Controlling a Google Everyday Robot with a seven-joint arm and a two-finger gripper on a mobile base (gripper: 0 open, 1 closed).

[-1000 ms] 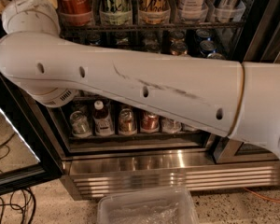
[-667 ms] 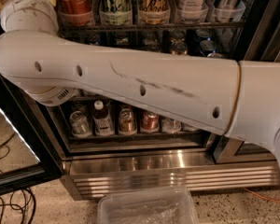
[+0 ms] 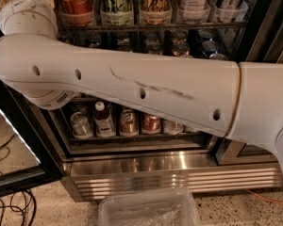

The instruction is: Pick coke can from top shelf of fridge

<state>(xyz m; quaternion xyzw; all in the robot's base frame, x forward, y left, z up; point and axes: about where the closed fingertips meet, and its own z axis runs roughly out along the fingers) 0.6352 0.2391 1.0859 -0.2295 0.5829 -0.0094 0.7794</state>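
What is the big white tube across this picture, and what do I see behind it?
The white tube is the robot's arm, seen from very close by the only camera; where that camera sits is not known. The arm crosses the picture and turns upward at the top left. Its gripper, the part that grasps, is only partly in view at the upper edge, so you cannot see whether anything is held. Behind the arm stands a drinks fridge. On its top shelf stand a red coke can, a green can and a gold can. A lower shelf holds small cans and a bottle. On the floor in front lies a clear plastic box.
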